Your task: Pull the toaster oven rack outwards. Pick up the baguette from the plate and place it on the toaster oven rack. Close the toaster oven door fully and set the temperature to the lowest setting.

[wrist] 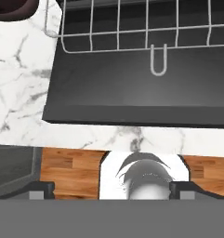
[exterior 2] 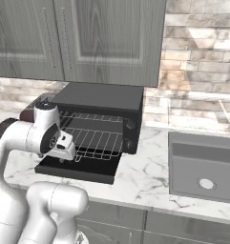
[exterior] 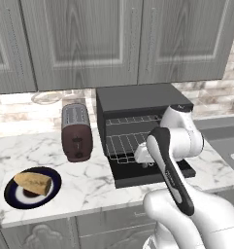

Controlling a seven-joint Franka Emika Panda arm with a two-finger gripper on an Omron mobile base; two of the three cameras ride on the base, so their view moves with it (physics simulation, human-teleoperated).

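Note:
The black toaster oven [exterior: 138, 99] stands at the back of the counter with its door [exterior: 138, 176] folded down flat. The silver wire rack [exterior: 124, 144] is drawn out over the door, its small front loop [wrist: 158, 60] visible in the hand view. My gripper [wrist: 111, 188] hovers above the door's front edge [wrist: 132, 114], open, with its fingertips [wrist: 41, 188] wide apart and nothing between them. It stands clear of the loop. The baguette [exterior: 34, 182] lies on the navy plate [exterior: 11, 198] at the front left of the counter, well away from the gripper [exterior: 146, 160].
A maroon-and-silver slot toaster [exterior: 76, 131] stands just left of the oven. A sink [exterior 2: 202, 167] is sunk into the marble counter to the right. Grey wall cabinets [exterior: 113, 39] hang above the oven. Bare counter [exterior: 84, 187] lies between plate and oven door.

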